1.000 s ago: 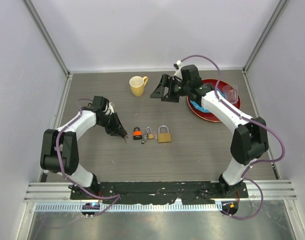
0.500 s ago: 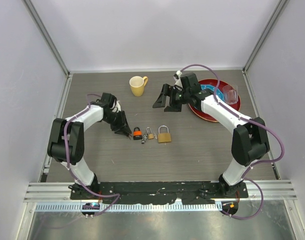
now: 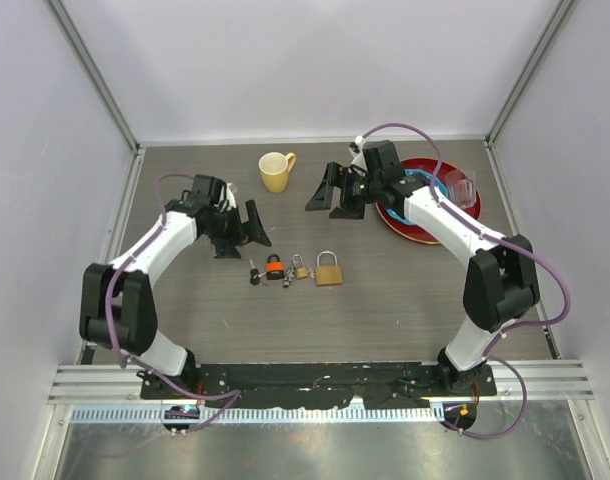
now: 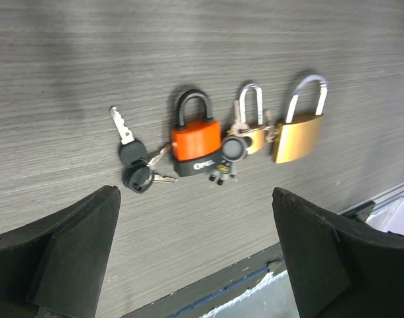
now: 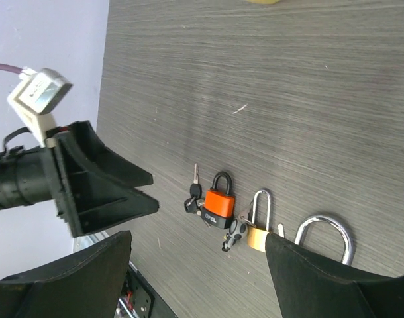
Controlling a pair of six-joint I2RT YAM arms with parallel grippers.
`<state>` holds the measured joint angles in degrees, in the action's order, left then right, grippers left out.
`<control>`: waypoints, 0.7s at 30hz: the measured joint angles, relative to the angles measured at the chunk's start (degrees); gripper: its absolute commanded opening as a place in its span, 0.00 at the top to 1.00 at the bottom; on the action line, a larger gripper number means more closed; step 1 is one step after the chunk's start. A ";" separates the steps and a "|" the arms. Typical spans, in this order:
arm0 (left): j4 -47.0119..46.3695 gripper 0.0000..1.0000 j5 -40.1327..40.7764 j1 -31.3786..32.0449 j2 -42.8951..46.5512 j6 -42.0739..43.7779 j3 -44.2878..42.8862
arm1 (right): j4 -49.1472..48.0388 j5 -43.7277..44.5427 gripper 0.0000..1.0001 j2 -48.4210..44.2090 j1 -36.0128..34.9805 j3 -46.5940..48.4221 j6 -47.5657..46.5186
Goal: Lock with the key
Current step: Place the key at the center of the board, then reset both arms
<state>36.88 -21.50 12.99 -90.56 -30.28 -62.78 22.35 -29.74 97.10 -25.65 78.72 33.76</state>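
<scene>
Centre your left hand (image 3: 251,230), spread wide and empty, over the keys (image 4: 134,169) (they lie flat on the surface (image 4: 189,53)), or a finger may shove them against the orange padlock (image 4: 197,149).

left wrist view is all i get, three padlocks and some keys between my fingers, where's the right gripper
observer: The right gripper hovers open and holds nothing, farther back than the orange padlock.
operator: anything near it back there
observer: A yellow mug stands on its left side, apart from it.
operator: and on the other side
observer: A red plate with a clear cup on it lies partly under that arm.
</scene>
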 measured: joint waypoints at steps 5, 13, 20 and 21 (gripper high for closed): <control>-3.06 0.00 -1.99 -0.42 7.06 -2.99 -0.09 | -0.02 -0.39 0.12 0.00 0.00 1.55 0.02; -10.86 0.00 -7.21 -2.58 11.52 -8.52 1.73 | 0.00 -0.63 0.11 0.02 0.00 1.84 0.17; -11.67 0.00 -7.69 -4.07 13.38 -10.05 2.86 | -0.02 -1.42 0.11 0.66 0.00 1.84 0.79; -11.69 0.00 -7.69 -4.46 13.86 -10.03 2.89 | -0.02 -1.46 0.11 0.87 0.00 1.84 0.92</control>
<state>25.19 -29.19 8.54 -76.71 -40.32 -59.90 22.33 -31.20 97.97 -25.65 80.55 34.68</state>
